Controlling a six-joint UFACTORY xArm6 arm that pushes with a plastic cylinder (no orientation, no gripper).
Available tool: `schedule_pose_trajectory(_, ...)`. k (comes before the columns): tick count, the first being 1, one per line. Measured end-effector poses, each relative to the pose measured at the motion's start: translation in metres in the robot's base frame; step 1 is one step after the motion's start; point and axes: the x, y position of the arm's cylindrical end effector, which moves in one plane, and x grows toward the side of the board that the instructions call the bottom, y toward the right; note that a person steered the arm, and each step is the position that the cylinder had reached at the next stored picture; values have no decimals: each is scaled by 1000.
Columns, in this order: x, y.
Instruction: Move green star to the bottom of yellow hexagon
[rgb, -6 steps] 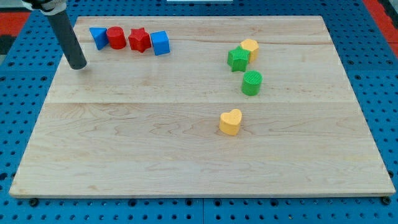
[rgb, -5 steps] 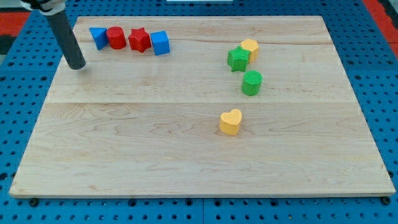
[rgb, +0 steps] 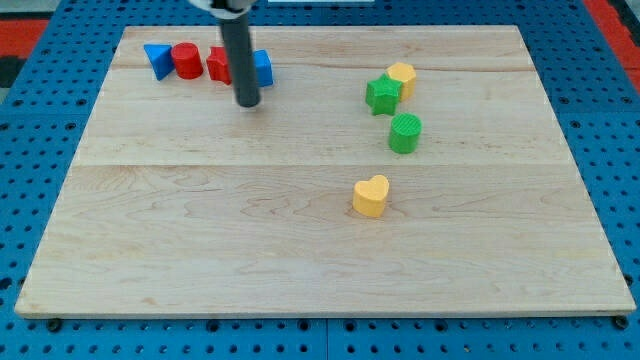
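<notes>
Tip check first: my tip (rgb: 248, 102) is a bare rod end with no jaws to open or close, holds nothing, and rests on the board just below the top-left row, its shaft crossing in front of the red star (rgb: 217, 64) and blue cube (rgb: 262, 67), with the blue triangle (rgb: 157, 58) and red cylinder (rgb: 186, 60) further left. Moving right, the green star (rgb: 381, 95) lies well apart toward the view's right, touching the lower-left side of the yellow hexagon (rgb: 402, 77), with 1 green cylinder (rgb: 405, 132) just below and 1 yellow heart (rgb: 370, 196) lower still. Judgement: the star needs a short push rightward and slightly down, so the tip should approach it from its left.
</notes>
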Motion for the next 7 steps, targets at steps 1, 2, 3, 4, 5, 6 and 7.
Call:
schedule_pose_trajectory(1,0,46)
schedule_pose_trajectory(2,-8,71)
schedule_pose_trajectory(3,-10,81)
schedule_pose_trajectory(4,-6,107)
schedule_pose_trajectory(5,-1,145)
schedule_pose_trajectory(6,0,169)
schedule_pose_trajectory(7,5,162)
